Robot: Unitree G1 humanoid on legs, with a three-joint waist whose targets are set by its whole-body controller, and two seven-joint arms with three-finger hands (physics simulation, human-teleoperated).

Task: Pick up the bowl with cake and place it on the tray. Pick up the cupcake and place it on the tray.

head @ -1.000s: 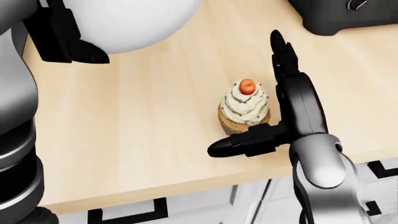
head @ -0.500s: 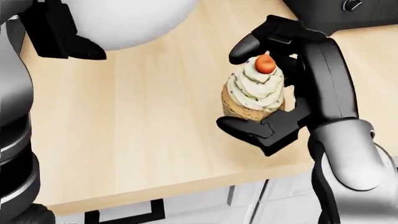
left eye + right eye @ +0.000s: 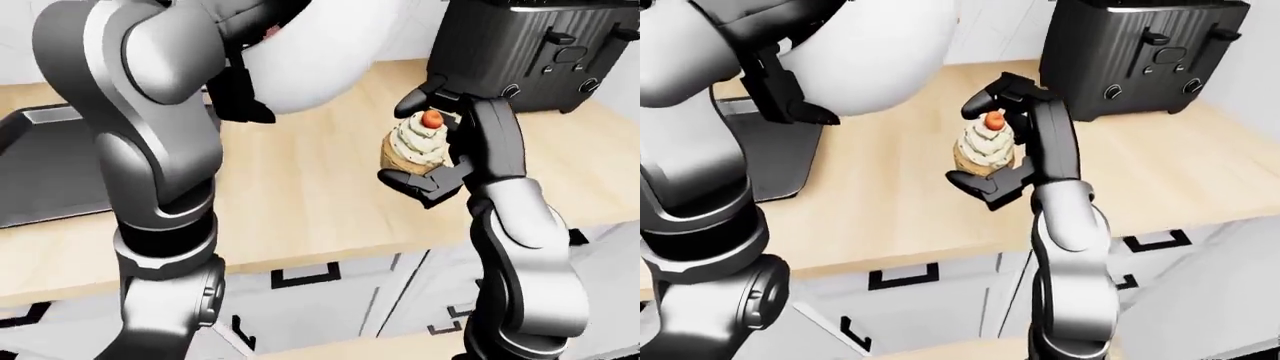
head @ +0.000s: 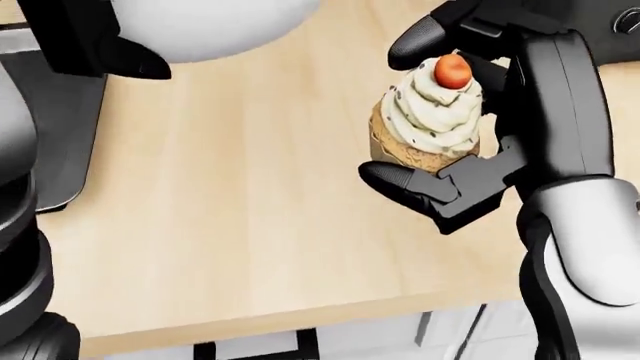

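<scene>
The right hand [image 4: 440,112] is closed around the cupcake [image 4: 428,124]. One black finger [image 4: 425,41] curls over the top of it, next to the red cherry [image 4: 452,69]. Another finger [image 4: 400,184] sits under the brown base. The cupcake stands nearly upright in the hand. It has white swirled cream with tiny dark specks. In the right-eye view it looks lifted above the counter [image 4: 250,195], but I cannot tell for sure that it is clear of it.

The counter is light wood. The cupcake is over the counter, near its right part in the head view. Past the cupcake, toward the top right of the eye views, a black toaster [image 3: 1140,56] stands on the counter. The cupcake is near the toaster but not touching it.

To the left of the cupcake, well apart from it, a dark gray tray [image 3: 775,154] lies flat on the counter. The cupcake is not on the tray.

The left hand [image 3: 780,94] is up and to the left of the cupcake, above the counter beside the tray. Its black fingers touch the side of a big white bowl [image 3: 875,52]. I cannot tell how tight its hold is. What is inside the bowl does not show.

Below the counter edge there are white drawers with black handles [image 3: 902,276].
</scene>
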